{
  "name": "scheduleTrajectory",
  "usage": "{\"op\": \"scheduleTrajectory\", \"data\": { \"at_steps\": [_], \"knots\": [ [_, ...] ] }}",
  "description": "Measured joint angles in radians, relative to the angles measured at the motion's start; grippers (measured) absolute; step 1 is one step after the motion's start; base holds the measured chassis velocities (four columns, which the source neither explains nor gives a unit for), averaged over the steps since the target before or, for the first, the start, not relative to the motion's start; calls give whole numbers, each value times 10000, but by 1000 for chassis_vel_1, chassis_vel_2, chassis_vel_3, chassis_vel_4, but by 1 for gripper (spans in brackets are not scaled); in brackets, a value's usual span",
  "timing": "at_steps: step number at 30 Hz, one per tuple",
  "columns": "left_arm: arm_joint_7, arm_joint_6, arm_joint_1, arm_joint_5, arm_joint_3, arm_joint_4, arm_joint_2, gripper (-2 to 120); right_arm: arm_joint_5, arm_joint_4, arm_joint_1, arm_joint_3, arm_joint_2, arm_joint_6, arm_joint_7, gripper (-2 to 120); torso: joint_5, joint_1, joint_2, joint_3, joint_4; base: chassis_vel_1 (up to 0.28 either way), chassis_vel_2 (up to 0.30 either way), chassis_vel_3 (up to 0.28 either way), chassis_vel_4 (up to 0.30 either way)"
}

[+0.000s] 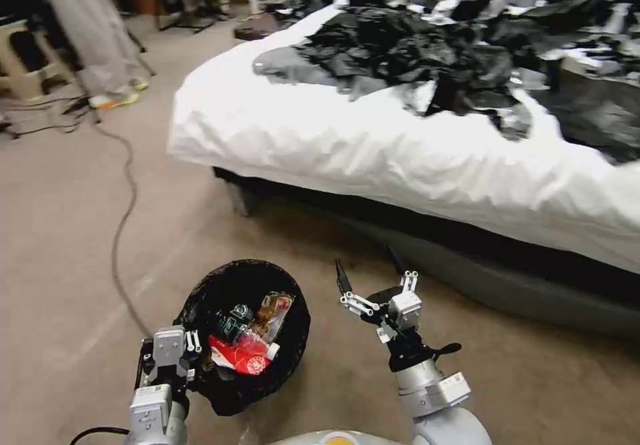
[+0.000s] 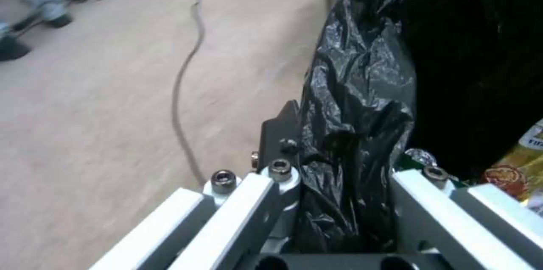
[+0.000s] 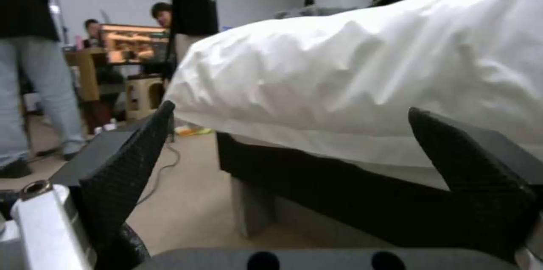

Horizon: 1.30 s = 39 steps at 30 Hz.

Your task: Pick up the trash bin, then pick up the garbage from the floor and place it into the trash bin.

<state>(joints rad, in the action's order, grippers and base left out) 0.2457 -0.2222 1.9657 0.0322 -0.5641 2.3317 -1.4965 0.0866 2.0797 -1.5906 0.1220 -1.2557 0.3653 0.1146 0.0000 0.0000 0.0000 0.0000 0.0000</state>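
The trash bin (image 1: pixel 200 312) sits low in front of me, its black bag liner (image 2: pixel 356 126) folded over the rim. My left gripper (image 1: pixel 190 355) is shut on the left rim, and in the left wrist view the left gripper (image 2: pixel 345 164) pinches the liner between its fingers. Inside the bin lies garbage: a red wrapper (image 1: pixel 241 360), a green-labelled bottle (image 1: pixel 232 323) and a yellow wrapper (image 1: pixel 275 310), whose edge (image 2: pixel 517 166) also shows beside the liner. My right gripper (image 1: pixel 370 273) hovers right of the bin, open and empty, its fingers (image 3: pixel 127 164) spread wide toward the bed.
A bed with a white sheet (image 1: pixel 373 152) stands ahead and to the right, large black plastic sheets (image 1: pixel 400 52) piled on it, its dark base (image 3: pixel 317 185) near my right gripper. A cable (image 1: pixel 123 218) runs across the tan floor at left. People stand at the back.
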Motion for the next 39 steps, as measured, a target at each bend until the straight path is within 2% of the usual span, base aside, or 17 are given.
{"op": "scheduleTrajectory", "data": {
  "at_steps": [16, 25, 39],
  "knots": [
    [-8, -2, 18, -135, -49, 139, 38, 3, 105, 48, 196, 10, 319, -250, -64, 100, 0, 1, 0, 0, 0, 123, 122, 124, 115],
    [-17, 17, 96, -116, -71, 188, 55, 3, 164, -5, 254, -86, 798, -188, -321, 100, 0, 1, -1, 0, 0, 128, 118, 111, 129],
    [-17, 21, 101, -93, -43, 304, 43, 3, 243, -112, 409, -60, 668, -160, -414, 100, 0, 1, 0, 0, 0, 125, 125, 118, 129]
  ]
}}
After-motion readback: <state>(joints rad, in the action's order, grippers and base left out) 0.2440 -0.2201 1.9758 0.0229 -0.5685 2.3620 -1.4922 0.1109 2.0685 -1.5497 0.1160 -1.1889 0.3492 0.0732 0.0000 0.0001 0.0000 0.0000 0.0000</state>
